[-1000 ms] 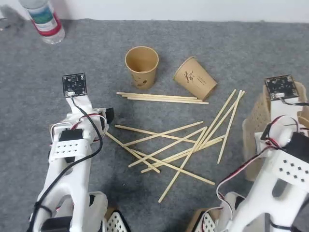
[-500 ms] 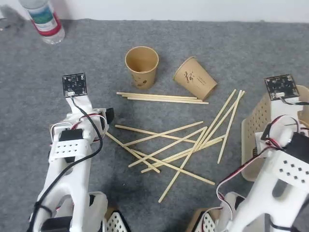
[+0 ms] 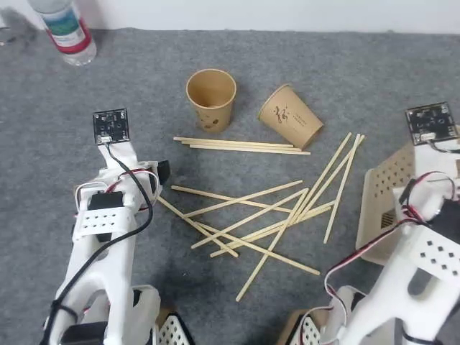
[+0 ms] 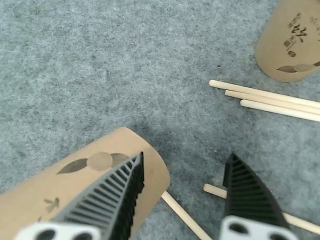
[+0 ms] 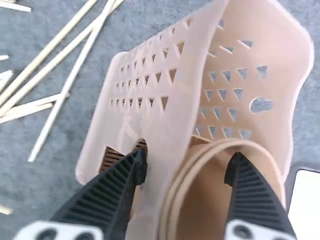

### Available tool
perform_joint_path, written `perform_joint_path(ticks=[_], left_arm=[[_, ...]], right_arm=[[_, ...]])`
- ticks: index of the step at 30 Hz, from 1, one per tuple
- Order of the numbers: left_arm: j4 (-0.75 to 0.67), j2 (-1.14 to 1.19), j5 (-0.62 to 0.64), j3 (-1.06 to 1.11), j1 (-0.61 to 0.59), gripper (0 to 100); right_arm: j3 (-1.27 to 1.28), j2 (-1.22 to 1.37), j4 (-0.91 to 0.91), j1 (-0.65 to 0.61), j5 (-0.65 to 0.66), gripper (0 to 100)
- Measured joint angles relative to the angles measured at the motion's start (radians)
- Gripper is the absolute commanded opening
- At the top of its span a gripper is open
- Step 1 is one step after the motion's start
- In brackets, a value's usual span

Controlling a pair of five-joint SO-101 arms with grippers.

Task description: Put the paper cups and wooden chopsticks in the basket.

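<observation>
Robot lab-type setup: two white arms [image 3: 108, 237] on grey felt counter [image 3: 359, 65], bare white wall [image 3: 287, 13], water bottle [image 3: 65, 29].

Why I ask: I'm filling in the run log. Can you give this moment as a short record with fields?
upright cup: standing on the carpet, beyond the chopsticks
tipped cup: tipped over beside it
third cup: lying by the open left gripper
fourth cup: at the tilted basket, under the right gripper
chopsticks: loose, crossed on the carpet
task state: chopsticks and three cups not yet in the basket
</observation>
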Motion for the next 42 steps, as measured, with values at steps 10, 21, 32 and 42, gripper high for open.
perform_joint_path(ticks=[10,21,32,42], left_arm=[[0.000,0.000,0.000,0.000,0.000,26],[0.000,0.000,0.000,0.000,0.000,26],[0.000,0.000,0.000,0.000,0.000,26],[0.000,0.000,0.000,0.000,0.000,26]], right_arm=[[0.015,-0.002,0.018,0.006,0.126,26.2],[0.187,-0.026,0.018,-0.044,0.242,1.3],[0.169,-0.003,-0.044,-0.043,0.307,0.7],[0.087,0.000,-0.081,-0.006,0.396,0.9]])
